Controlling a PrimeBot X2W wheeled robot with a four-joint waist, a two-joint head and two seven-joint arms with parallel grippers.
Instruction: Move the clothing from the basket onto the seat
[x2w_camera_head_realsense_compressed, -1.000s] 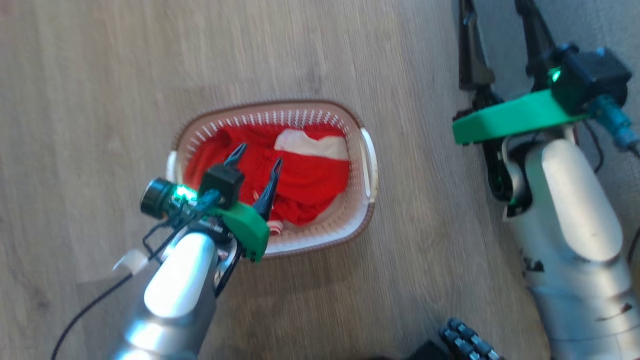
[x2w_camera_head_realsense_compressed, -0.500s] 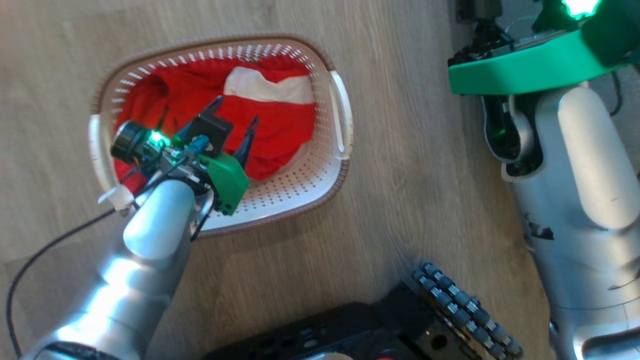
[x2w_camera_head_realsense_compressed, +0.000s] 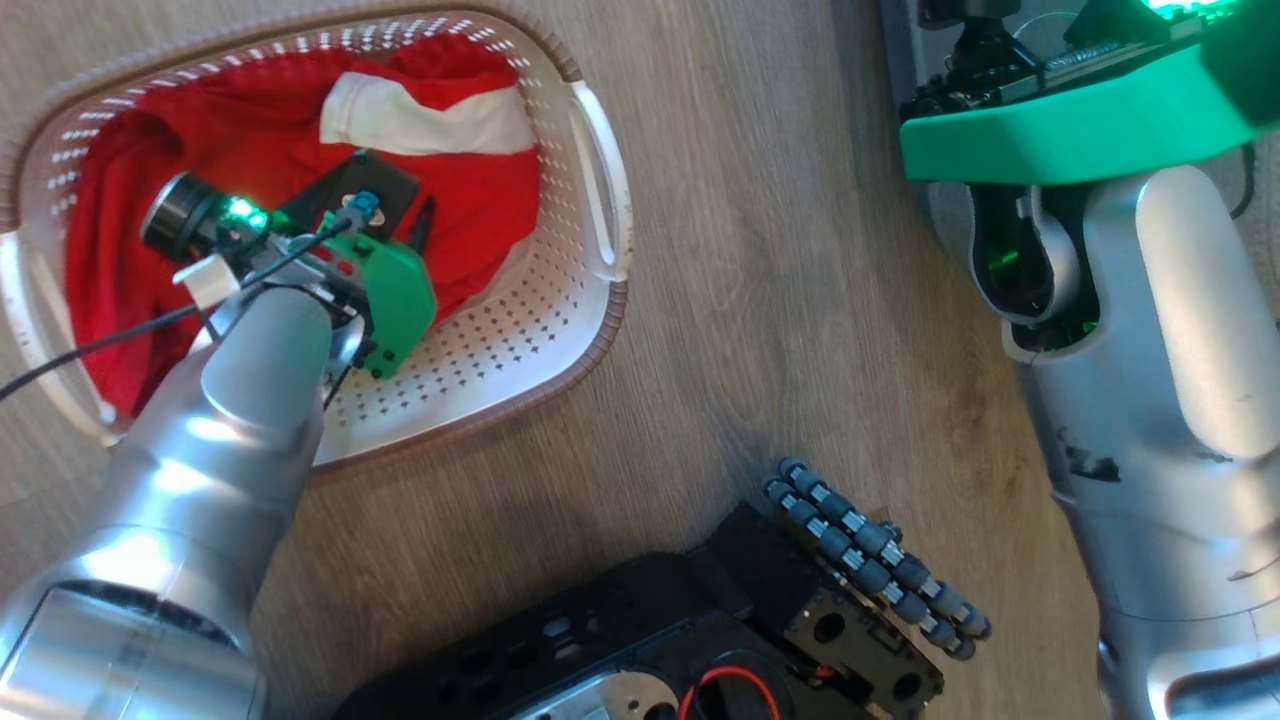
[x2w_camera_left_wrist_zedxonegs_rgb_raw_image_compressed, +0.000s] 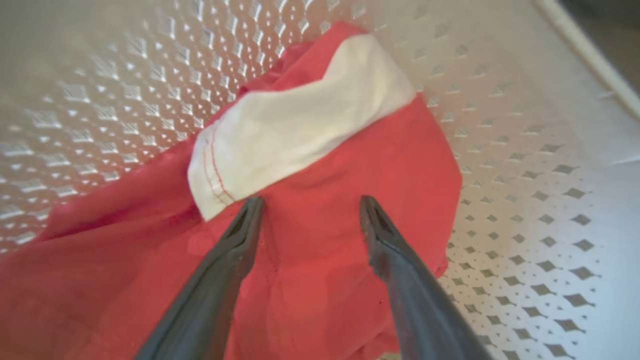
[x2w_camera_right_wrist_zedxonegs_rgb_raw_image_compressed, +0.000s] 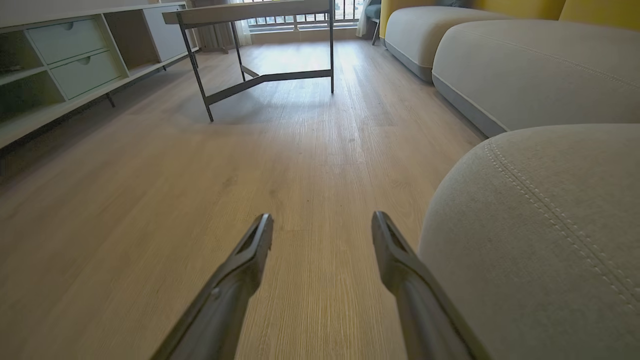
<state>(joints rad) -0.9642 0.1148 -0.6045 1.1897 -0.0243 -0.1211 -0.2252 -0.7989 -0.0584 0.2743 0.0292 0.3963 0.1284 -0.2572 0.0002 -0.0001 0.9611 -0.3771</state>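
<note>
A: Where is the left gripper (x2w_camera_left_wrist_zedxonegs_rgb_raw_image_compressed: 311, 200)?

B: Down inside the cream-white perforated plastic basket (x2w_camera_head_realsense_compressed: 598, 215) with the brown woven-look rim. Its two long dark fingers are spread wide, nothing pinched.

A: Position against the load?

B: The bright red fabric clothing (x2w_camera_left_wrist_zedxonegs_rgb_raw_image_compressed: 400, 150) lies right under the tips and shows through the gap between them. In the left wrist view one tip sits at the lower corner of the white cloth panel (x2w_camera_left_wrist_zedxonegs_rgb_raw_image_compressed: 300, 120) with red stitching, the other over plain red cloth. I can't tell whether the tips touch the cloth.

A: Where is the clothing overall?

B: All in the basket, bunched toward its far and left side in the head view. Bare perforated bottom shows on the near right. The basket stands on the light wood plank floor (x2w_camera_head_realsense_compressed: 760, 300).

A: And the right gripper (x2w_camera_right_wrist_zedxonegs_rgb_raw_image_compressed: 322, 216)?

B: Fingers spread too, holding nothing. It hangs low over the floor, well apart from the basket.

A: The seat?

B: The large grey upholstered seat (x2w_camera_right_wrist_zedxonegs_rgb_raw_image_compressed: 540, 240), rounded corner with a double stitched seam, is just beside the right gripper's right finger in the right wrist view. More grey cushions (x2w_camera_right_wrist_zedxonegs_rgb_raw_image_compressed: 525, 70) lie beyond it.
</note>
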